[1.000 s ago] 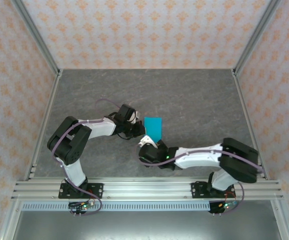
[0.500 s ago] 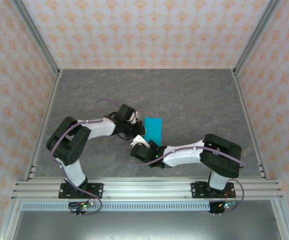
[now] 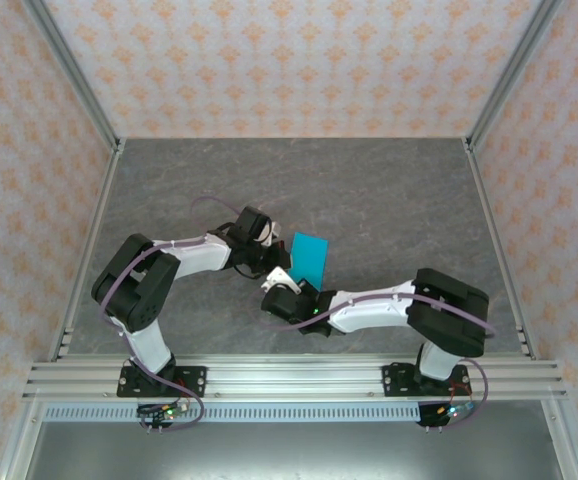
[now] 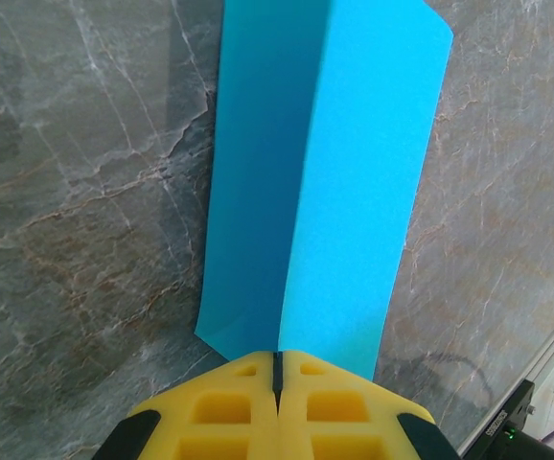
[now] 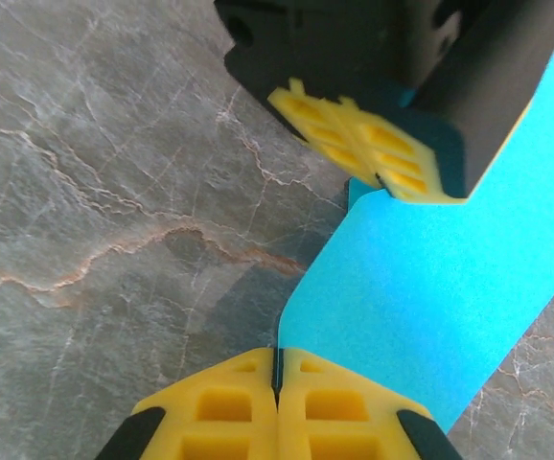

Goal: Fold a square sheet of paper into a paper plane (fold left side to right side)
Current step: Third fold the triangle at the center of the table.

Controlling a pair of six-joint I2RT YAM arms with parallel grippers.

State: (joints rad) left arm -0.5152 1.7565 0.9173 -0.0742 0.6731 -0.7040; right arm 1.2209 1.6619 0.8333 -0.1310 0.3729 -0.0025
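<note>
The square sheet of paper [image 3: 311,256] is bright cyan and bent along a lengthwise crease, raised off the grey table. In the left wrist view the sheet [image 4: 354,192] shows a shaded left half and a bright right half. My left gripper [image 4: 277,358] is shut on its near edge at the crease. My right gripper [image 5: 277,355] is shut on the near left corner of the sheet [image 5: 450,287], with the left gripper [image 5: 380,178] just beyond it. From above, the left gripper [image 3: 277,262] and the right gripper [image 3: 291,284] meet at the sheet's near-left side. The paper plane is not made yet.
The grey marbled table [image 3: 389,190] stretches bare behind and to the right of the paper. Patterned walls and aluminium posts [image 3: 69,90] enclose it. A slotted rail [image 3: 289,378] runs along the front edge by the arm bases.
My right gripper has gone from open to shut on the sheet's corner, after its arm drew in toward the left. The left gripper stays shut on the paper.
</note>
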